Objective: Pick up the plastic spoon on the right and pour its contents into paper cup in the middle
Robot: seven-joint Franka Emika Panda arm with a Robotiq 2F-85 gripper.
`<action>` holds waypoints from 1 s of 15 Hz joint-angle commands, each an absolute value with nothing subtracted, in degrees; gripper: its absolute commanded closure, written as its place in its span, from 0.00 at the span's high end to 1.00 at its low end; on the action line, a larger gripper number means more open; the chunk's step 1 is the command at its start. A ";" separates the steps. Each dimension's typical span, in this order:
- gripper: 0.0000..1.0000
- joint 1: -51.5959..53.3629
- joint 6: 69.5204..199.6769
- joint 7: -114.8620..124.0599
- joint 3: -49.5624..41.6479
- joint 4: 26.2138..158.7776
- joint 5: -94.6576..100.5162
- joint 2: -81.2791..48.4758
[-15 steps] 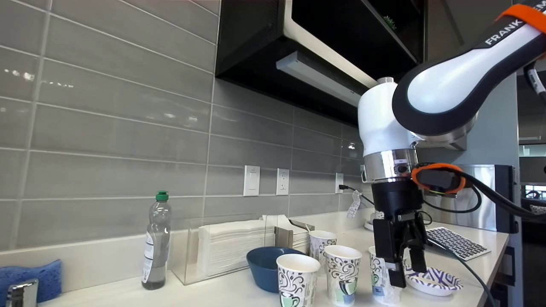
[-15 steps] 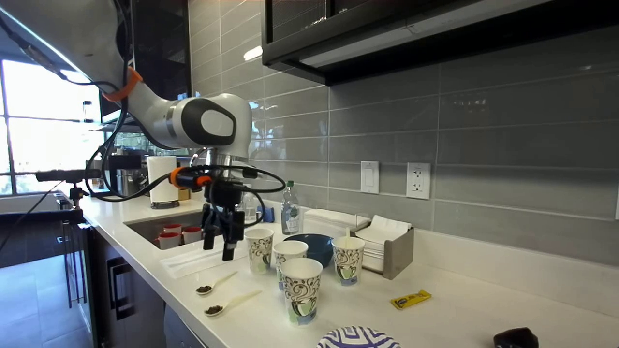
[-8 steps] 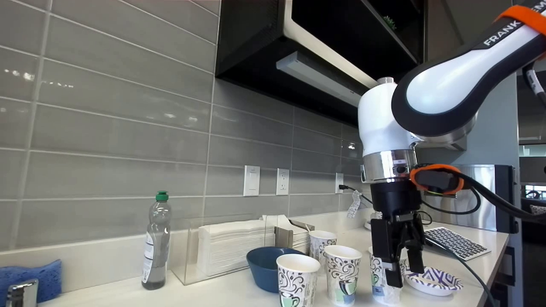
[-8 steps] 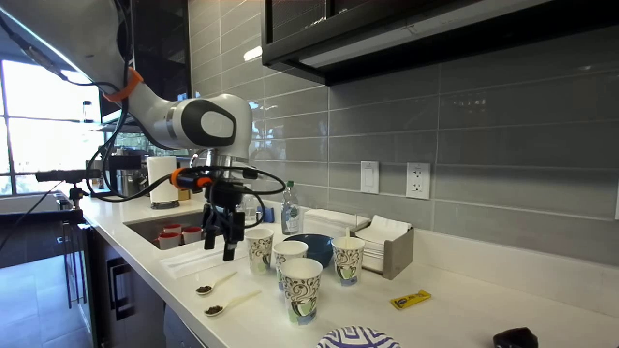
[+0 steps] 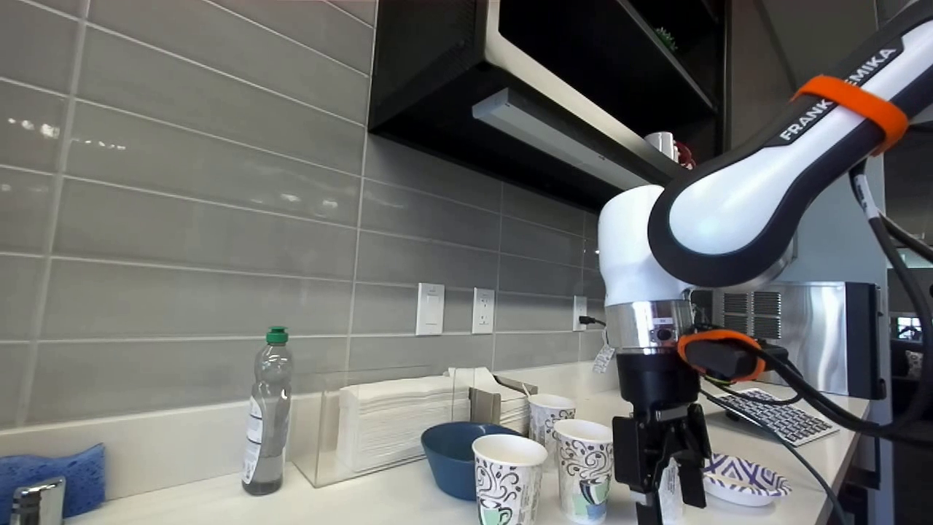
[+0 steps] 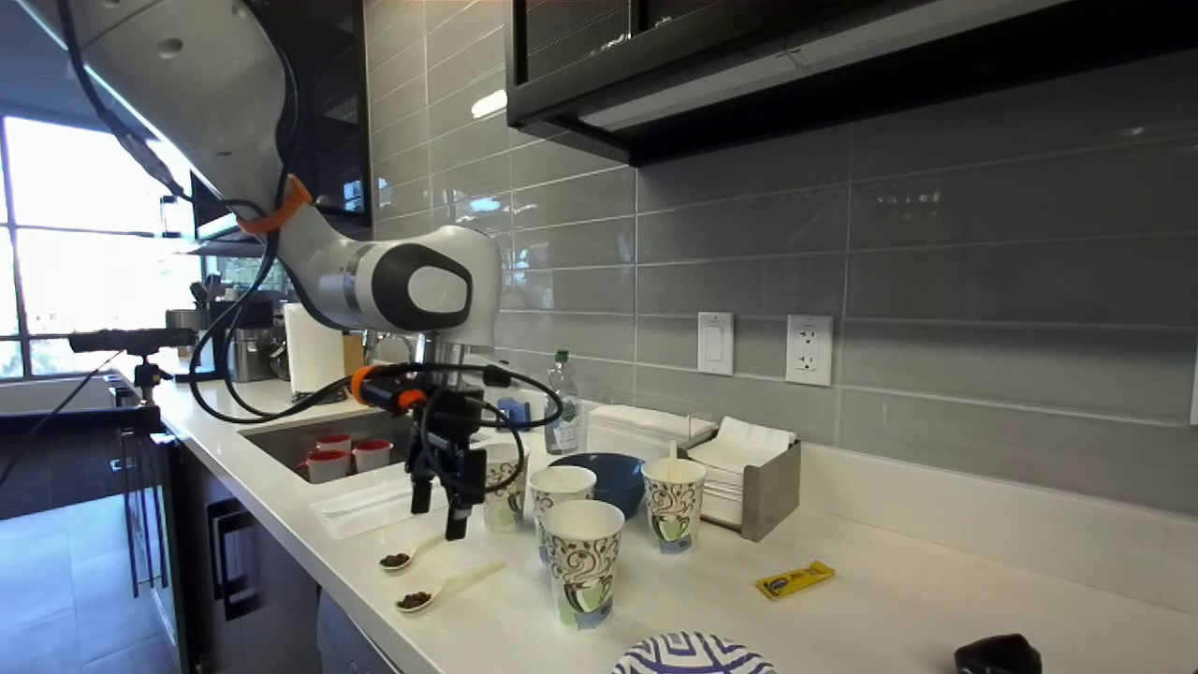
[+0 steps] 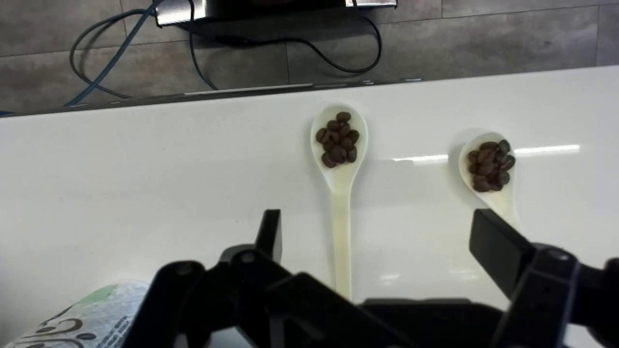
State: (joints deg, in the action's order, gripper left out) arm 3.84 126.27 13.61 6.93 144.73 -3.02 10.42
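My gripper is open and empty in an exterior view (image 6: 438, 522) and in the wrist view (image 7: 375, 224), above the spoons. One white plastic spoon (image 7: 340, 181) holds coffee beans; its handle runs between my fingers, below them. It also shows in an exterior view (image 6: 460, 582). The other bean-filled spoon (image 7: 500, 199) lies partly behind a finger; it also shows in an exterior view (image 6: 423, 550). The middle paper cup (image 6: 563, 489) stands upright between two alike cups; it also shows in an exterior view (image 5: 584, 474). The gripper (image 5: 670, 504) partly hides an end cup there.
A dark blue bowl (image 6: 608, 477) and a fourth cup (image 6: 672, 510) with a stick in it stand behind the row, near napkins. A patterned plate (image 6: 688, 655) and yellow packet (image 6: 794, 580) lie on the counter. A patterned cup (image 7: 92, 319) is at the wrist view's corner.
My gripper has come down toward the counter, mostly in the last half second. It has also shifted slightly toward the cups and stays open. The spoons and cups have not moved.
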 commanded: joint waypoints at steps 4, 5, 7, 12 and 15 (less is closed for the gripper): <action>1.00 3.66 133.02 15.42 6.42 143.99 -1.21 4.27; 1.00 3.63 133.39 15.83 6.37 143.89 -0.64 3.67; 1.00 3.73 134.33 15.90 6.20 143.99 0.33 2.80; 1.00 3.80 136.00 16.59 5.75 144.31 2.22 1.37; 0.66 3.86 136.67 17.08 5.54 144.22 2.87 0.80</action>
State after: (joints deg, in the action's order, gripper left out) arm 3.80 135.18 15.40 5.89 144.63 1.02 1.94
